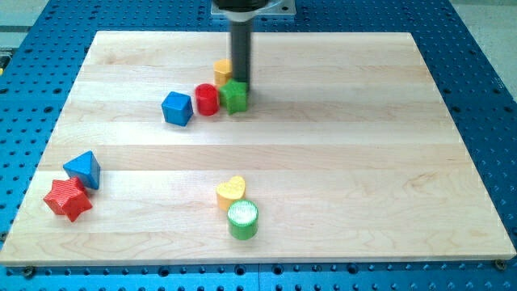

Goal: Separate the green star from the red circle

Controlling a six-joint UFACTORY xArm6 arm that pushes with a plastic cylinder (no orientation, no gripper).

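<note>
The green star [235, 97] sits near the board's top centre, touching the red circle [208, 99] on its left. My tip [241, 84] comes down just behind the green star, at its top right edge, and seems to touch it. A yellow block [223, 72] stands just left of the rod, behind the red circle and the green star; the rod partly hides it.
A blue cube [177, 108] lies left of the red circle. A blue triangle [83, 169] and a red star [68, 199] lie at the lower left. A yellow heart [231, 191] and a green circle [242, 219] lie at bottom centre. The wooden board [363, 162] sits on a blue perforated table.
</note>
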